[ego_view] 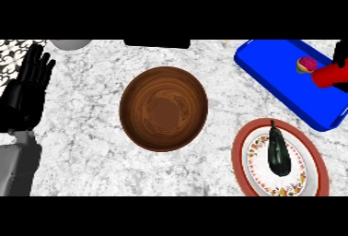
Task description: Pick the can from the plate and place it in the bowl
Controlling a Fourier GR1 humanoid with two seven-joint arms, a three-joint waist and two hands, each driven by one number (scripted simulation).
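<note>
The grey object (71, 44) at the upper left is cut off by the upper edge; type cannot be determined. The black object (158, 43) at top centre is likewise cut off. The red object (331, 73) on the blue tray (285, 87) runs past the right edge. The plate (239, 156) is cut off at the bottom. The left forearm (17, 168) exits at the lower left.

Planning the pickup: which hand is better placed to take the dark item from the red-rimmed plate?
Probably the right: the red-rimmed plate and its dark elongated item lie at right; the left hand rests far left.
</note>
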